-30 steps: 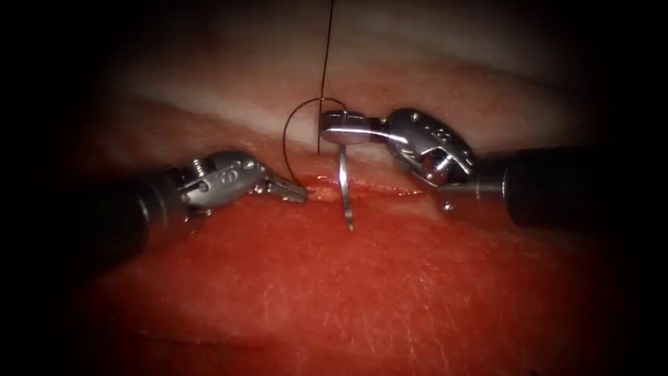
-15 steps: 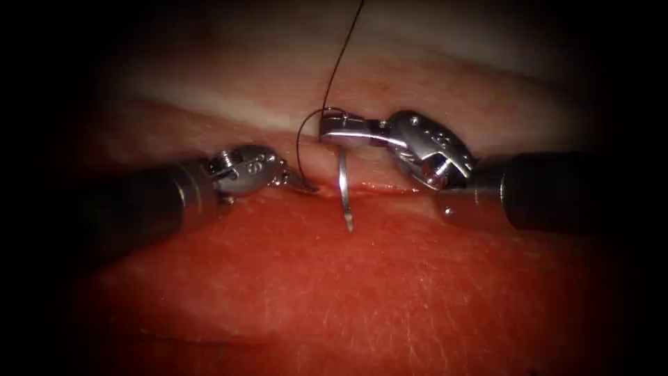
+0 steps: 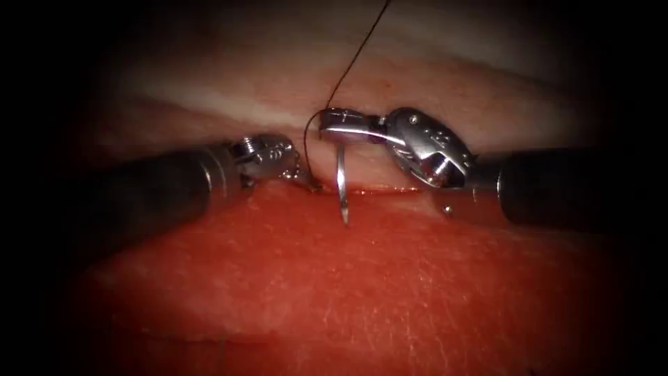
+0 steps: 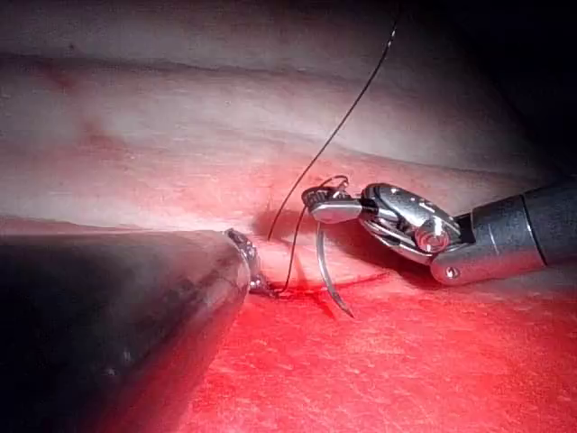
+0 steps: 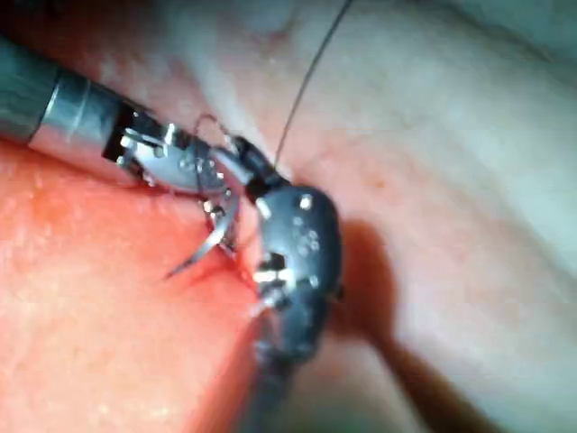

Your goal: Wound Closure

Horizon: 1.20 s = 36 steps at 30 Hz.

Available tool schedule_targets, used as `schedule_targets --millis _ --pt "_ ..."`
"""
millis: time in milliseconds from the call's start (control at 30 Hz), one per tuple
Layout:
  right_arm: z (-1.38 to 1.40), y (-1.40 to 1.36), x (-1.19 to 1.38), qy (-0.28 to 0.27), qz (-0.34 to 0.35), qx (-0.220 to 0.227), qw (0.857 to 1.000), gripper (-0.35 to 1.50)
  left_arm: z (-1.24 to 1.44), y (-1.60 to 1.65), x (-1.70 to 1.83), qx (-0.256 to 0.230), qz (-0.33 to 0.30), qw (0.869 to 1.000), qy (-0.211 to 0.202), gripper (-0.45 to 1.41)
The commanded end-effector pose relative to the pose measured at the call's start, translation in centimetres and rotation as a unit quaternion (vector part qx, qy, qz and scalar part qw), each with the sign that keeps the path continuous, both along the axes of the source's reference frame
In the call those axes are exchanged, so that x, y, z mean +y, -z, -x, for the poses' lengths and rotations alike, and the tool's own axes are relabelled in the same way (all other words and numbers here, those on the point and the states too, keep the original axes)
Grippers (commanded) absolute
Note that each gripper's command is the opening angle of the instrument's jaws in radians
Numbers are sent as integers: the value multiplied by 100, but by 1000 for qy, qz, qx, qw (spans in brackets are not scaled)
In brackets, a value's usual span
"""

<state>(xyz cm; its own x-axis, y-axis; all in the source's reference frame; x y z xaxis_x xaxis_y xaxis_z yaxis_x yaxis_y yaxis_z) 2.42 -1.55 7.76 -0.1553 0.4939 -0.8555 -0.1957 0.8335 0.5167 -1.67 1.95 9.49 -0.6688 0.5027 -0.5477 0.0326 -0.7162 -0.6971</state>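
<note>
My right tool [image 3: 334, 127] comes in from the right with its jaws shut on the curved needle [image 3: 342, 182] near its tail. The needle hangs point down across the cut [image 3: 379, 188], its tip over the red near side and none of it visibly buried. The thread [image 3: 351, 63] rises from the tail out of view, and a short loop drops to my left tool [image 3: 309, 182]. Its slim jaws are shut where that loop meets the cut's edge, left of the needle. The left wrist view gives the needle [image 4: 326, 271] and right tool [image 4: 326, 211]; the right wrist view gives the needle [image 5: 213, 236].
The tissue [image 3: 362, 292] is wet with red fluid on the near side of the cut and pale on the far side [image 3: 229, 104]. Both dark shafts lie low over the tissue at the left and right.
My left tool has moved up and right, closer to the needle. The thread loop has shrunk and the upper strand now leans right. The needle has lifted slightly.
</note>
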Motion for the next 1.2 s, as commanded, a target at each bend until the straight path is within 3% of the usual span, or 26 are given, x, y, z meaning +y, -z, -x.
schedule_targets --millis 33,567,933,1200 --pt "-8 -6 1 -1 7 1 1000 -35 5 -8 4 0 -5 1000 -6 -45" --pt "-6 -12 16 -30 63 1 998 -35 1 -17 -14 -9 -95 991 -89 -45" --pt "-24 -32 14 -38 93 -12 995 -35 9 28 -20 -43 -103 989 -102 -45" --pt "-26 -30 12 -39 104 -15 994 -35 12 44 -21 -55 -104 988 -101 -45"
